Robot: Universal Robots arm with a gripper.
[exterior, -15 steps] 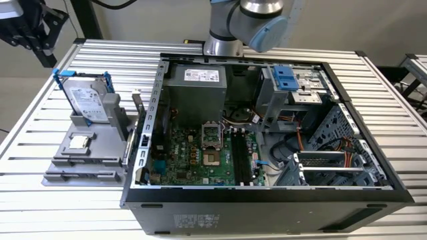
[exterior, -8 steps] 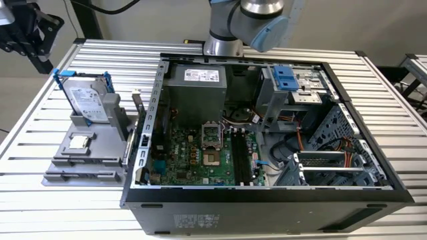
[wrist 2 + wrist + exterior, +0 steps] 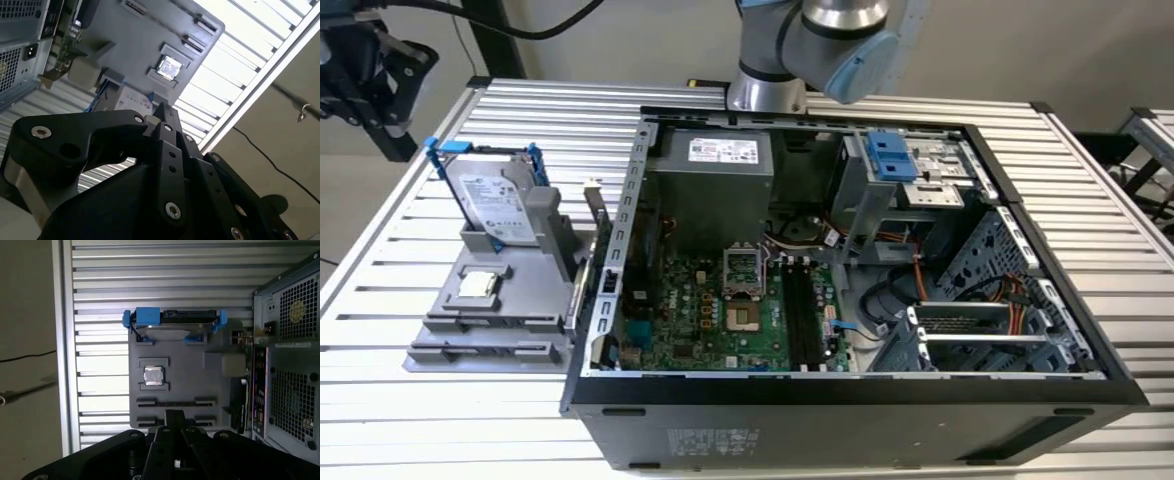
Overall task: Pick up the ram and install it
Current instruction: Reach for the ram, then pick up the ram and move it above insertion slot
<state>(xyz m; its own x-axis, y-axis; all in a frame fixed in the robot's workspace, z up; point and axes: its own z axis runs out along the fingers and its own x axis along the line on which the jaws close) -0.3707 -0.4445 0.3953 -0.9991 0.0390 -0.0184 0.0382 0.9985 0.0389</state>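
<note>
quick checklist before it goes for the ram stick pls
1. Ram standing on edge in the grey holder's long slots: ok.
2. Gripper open for a grab: not ok, it is shut and empty.
3. Gripper lined up with the ram: not ok, it sits high up and off to the holder's side, not over the ram.
4. Memory slots on the board free: ok, they look empty.
5. Slot latches open: cannot tell.

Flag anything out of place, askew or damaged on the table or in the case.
Nothing stands out. The hard drive stands on edge in the grey holder, the processor lies flat in its pocket, and the open case sits square on the slatted table; nothing looks spilled or broken.
</note>
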